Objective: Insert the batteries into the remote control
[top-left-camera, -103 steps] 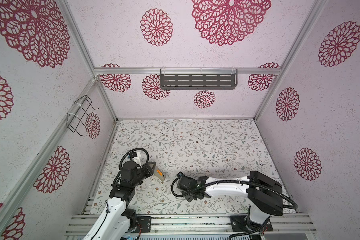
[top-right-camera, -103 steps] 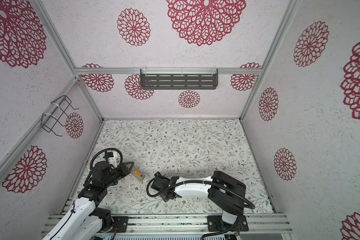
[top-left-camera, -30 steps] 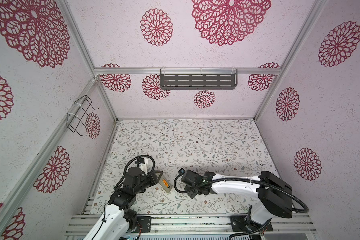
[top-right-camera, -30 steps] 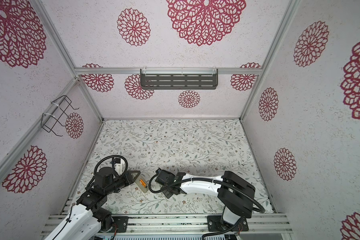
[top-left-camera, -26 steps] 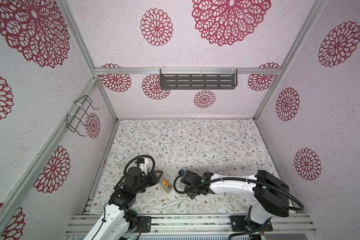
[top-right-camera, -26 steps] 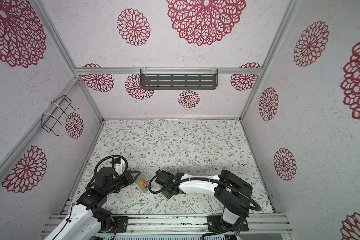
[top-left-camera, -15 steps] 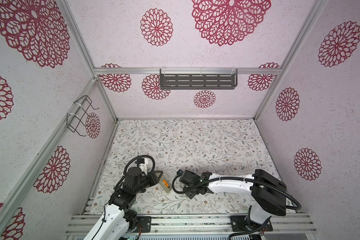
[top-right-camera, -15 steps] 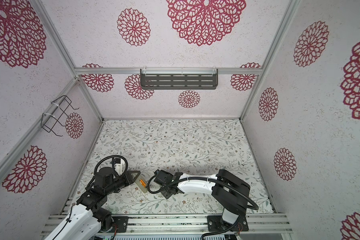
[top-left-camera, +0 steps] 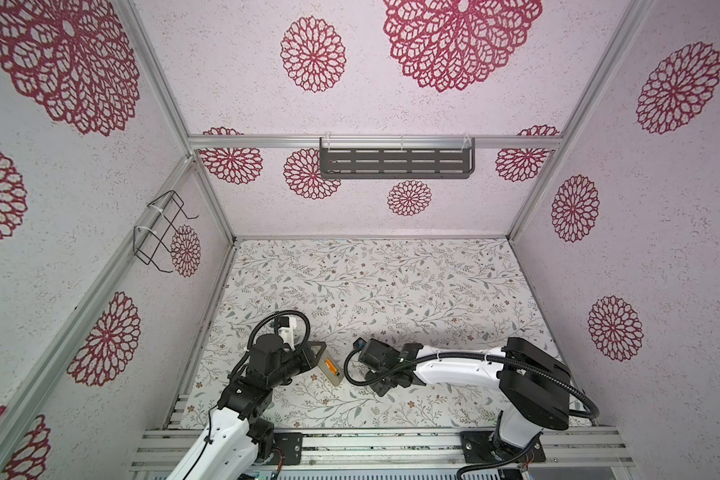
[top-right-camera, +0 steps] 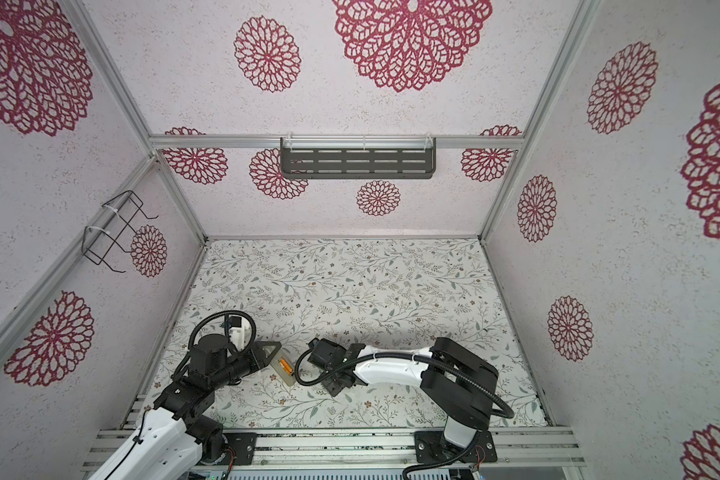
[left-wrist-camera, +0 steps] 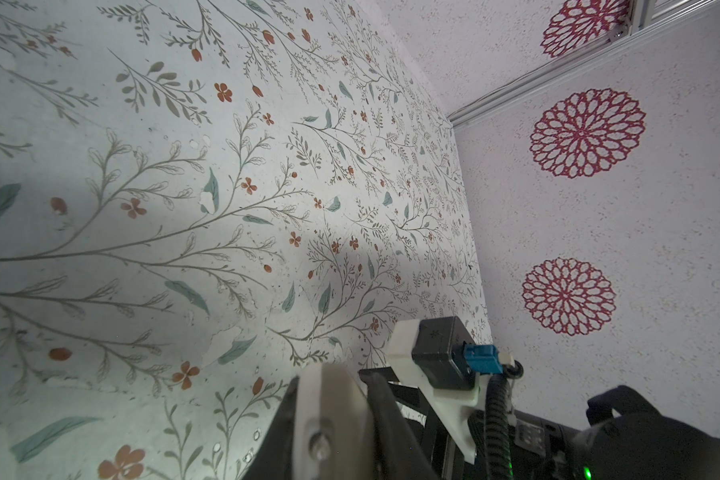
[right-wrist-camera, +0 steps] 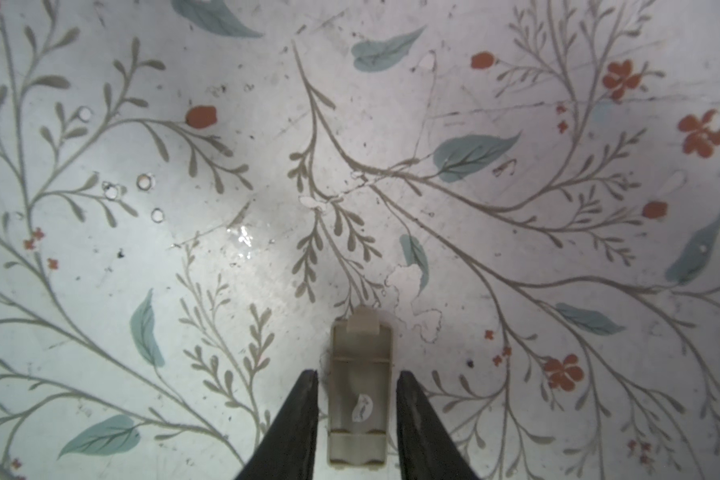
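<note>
In both top views my left gripper [top-left-camera: 316, 354] [top-right-camera: 270, 352] is shut on one end of the beige remote control [top-left-camera: 331, 372] [top-right-camera: 286, 371], back side up near the table's front left. An orange strip of the batteries [top-left-camera: 330, 366] [top-right-camera: 284, 365] shows in its open compartment; how many I cannot tell. In the left wrist view the remote control [left-wrist-camera: 329, 419] sits blurred between the dark fingers. The right gripper [right-wrist-camera: 356, 376] is open, low over the table, its fingers either side of the small beige cover piece [right-wrist-camera: 360, 390] with narrow gaps. In a top view the right gripper [top-left-camera: 382, 385] points down, just right of the remote.
A grey slotted shelf [top-left-camera: 395, 163] hangs on the back wall and a wire basket [top-left-camera: 159, 232] on the left wall. The floral table [top-left-camera: 391, 282] ends at an aluminium rail [top-left-camera: 371, 444] in front, where both arm bases are mounted.
Over the last second the right gripper has shifted slightly left toward the remote. The left gripper has stayed still with the remote; a few seconds ago it was further back.
</note>
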You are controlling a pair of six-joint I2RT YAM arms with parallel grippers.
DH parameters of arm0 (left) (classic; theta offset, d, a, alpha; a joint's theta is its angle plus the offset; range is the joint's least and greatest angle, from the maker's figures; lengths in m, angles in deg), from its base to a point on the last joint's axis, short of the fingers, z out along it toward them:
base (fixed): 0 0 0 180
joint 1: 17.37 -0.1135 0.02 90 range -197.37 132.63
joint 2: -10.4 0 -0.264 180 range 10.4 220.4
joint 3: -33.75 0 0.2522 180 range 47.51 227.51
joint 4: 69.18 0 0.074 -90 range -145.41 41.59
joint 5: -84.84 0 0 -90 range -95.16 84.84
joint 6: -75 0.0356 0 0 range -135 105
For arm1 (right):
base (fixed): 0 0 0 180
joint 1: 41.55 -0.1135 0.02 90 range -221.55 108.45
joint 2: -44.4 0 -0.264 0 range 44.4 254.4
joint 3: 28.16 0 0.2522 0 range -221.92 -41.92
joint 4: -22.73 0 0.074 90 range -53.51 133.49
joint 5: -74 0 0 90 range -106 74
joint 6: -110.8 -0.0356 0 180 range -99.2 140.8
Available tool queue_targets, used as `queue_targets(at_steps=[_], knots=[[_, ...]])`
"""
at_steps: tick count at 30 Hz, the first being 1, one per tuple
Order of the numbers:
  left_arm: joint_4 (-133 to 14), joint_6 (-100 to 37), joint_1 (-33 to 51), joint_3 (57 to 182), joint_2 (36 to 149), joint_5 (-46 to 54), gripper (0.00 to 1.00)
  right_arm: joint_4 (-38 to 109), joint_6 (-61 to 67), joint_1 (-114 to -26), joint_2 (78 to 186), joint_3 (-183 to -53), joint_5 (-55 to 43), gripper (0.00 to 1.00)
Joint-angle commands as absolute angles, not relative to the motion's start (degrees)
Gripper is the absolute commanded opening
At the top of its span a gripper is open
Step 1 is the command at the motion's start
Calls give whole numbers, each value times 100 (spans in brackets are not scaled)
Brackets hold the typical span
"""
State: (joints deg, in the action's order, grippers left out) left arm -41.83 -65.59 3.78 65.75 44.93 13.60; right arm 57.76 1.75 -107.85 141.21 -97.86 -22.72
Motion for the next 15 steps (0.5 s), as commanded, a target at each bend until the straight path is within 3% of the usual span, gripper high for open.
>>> queue_targets(at_steps=[1, 15], knots=[[-4386, -6497, 418, 6557, 4478, 1367, 0, 5780, 247, -10755, 14173, -9855, -2208, 34], [-4399, -6475, 413, 6587, 4506, 1353, 0, 5885, 278, -10702, 14292, -9808, -2308, 32]])
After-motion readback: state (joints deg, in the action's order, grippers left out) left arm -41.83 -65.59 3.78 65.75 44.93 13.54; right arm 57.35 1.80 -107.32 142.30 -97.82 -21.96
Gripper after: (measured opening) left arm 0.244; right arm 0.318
